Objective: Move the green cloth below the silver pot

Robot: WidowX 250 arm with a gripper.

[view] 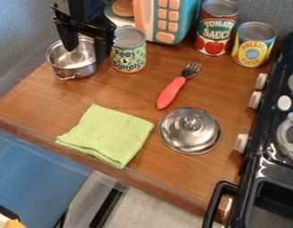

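With fingers spread, the hand (87,54) is seen at the pot (78,72); the cloth (110,133) is laid on the desk (47,100).

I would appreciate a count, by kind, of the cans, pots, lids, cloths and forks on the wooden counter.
Cans: 3
Silver pot: 1
Silver lid: 1
Green cloth: 1
Fork with a red handle: 1
Total: 7
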